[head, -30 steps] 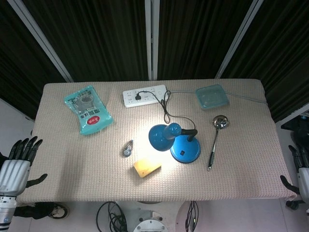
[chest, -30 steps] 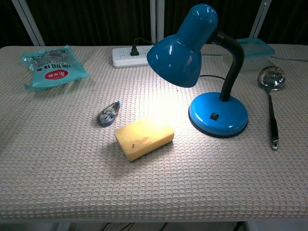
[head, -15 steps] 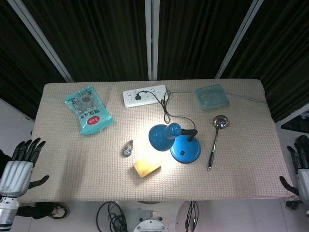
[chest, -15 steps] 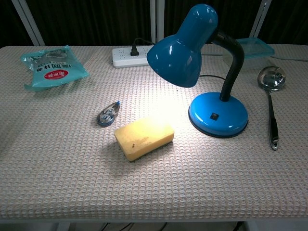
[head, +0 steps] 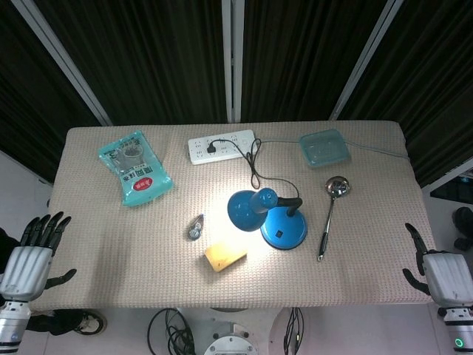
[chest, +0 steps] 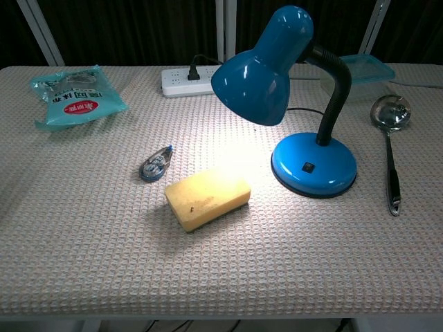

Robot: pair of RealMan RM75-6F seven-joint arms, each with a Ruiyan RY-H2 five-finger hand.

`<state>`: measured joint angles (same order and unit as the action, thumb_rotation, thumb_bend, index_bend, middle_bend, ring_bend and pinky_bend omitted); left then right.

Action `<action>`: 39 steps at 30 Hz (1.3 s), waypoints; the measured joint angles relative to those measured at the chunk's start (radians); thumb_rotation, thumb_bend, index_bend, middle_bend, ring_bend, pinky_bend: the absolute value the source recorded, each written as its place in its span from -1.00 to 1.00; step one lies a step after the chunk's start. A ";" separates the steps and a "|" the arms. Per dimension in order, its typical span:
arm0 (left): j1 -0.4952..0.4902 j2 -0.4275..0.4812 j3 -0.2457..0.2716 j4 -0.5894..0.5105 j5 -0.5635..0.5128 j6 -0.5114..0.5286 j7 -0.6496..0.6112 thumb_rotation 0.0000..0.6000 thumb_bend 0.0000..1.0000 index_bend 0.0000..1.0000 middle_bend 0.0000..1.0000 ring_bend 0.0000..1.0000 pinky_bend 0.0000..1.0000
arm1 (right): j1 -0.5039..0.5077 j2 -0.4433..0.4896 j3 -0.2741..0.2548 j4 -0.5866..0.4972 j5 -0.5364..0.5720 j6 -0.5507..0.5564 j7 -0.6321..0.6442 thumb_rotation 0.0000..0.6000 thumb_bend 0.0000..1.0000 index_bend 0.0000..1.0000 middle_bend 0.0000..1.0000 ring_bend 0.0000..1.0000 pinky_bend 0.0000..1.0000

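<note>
My left hand [head: 29, 255] hangs beside the table's left front corner, off the cloth, fingers spread and holding nothing. My right hand [head: 440, 275] is at the right front corner, just off the table edge, fingers apart and empty. Neither hand shows in the chest view. Nearest the left hand is the teal packet. The ladle [head: 329, 214] [chest: 390, 149] lies closest to the right hand.
A lit blue desk lamp [head: 275, 218] [chest: 291, 104] stands mid-table, shining on a yellow sponge [head: 225, 257] [chest: 206, 198]. A teal packet [head: 134, 168] [chest: 75, 95] lies back left. A white power strip [head: 220, 146] [chest: 187, 81] and a teal container [head: 324, 147] [chest: 367, 68] sit at the back.
My right hand has come in from the frame's right edge toward the table's front right corner. My left hand has sunk slightly. The table items are unmoved.
</note>
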<state>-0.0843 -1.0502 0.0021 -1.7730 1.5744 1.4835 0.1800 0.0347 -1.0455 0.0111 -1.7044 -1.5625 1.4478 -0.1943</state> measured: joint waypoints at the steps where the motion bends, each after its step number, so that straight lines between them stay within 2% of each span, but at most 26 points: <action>1: 0.000 -0.002 0.000 0.000 0.000 -0.001 0.001 1.00 -0.83 -1.00 -1.00 -1.00 -1.00 | 0.010 -0.003 -0.001 -0.015 -0.011 -0.010 -0.021 1.00 -0.54 -1.00 1.00 0.85 0.75; 8: 0.000 -0.009 0.000 0.004 -0.006 -0.003 0.000 1.00 -0.83 -1.00 -1.00 -1.00 -1.00 | 0.102 -0.063 0.010 -0.074 -0.012 -0.149 -0.129 1.00 -0.40 -1.00 1.00 0.87 0.78; 12: 0.001 -0.007 0.001 0.005 -0.008 -0.004 -0.006 1.00 -0.83 -1.00 -1.00 -1.00 -1.00 | 0.165 -0.133 0.029 -0.074 0.061 -0.257 -0.173 1.00 -0.36 -1.00 1.00 0.87 0.78; 18: -0.002 -0.002 -0.001 0.013 -0.021 -0.014 -0.024 1.00 -0.83 -1.00 -1.00 -1.00 -1.00 | 0.246 -0.251 0.062 -0.039 0.171 -0.352 -0.238 1.00 -0.25 -1.00 1.00 0.87 0.78; 27: -0.008 -0.006 -0.002 0.042 -0.033 -0.030 -0.058 1.00 -0.83 -1.00 -1.00 -1.00 -1.00 | 0.342 -0.337 0.080 -0.021 0.288 -0.455 -0.337 1.00 -0.04 -1.00 1.00 0.87 0.78; 39: -0.004 -0.006 0.000 0.072 -0.036 -0.027 -0.107 1.00 -0.83 -1.00 -1.00 -1.00 -1.00 | 0.406 -0.394 0.062 -0.035 0.368 -0.480 -0.403 1.00 0.10 -1.00 1.00 0.87 0.78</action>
<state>-0.0883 -1.0566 0.0024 -1.7009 1.5387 1.4569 0.0731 0.4409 -1.4394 0.0728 -1.7391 -1.1950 0.9676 -0.5971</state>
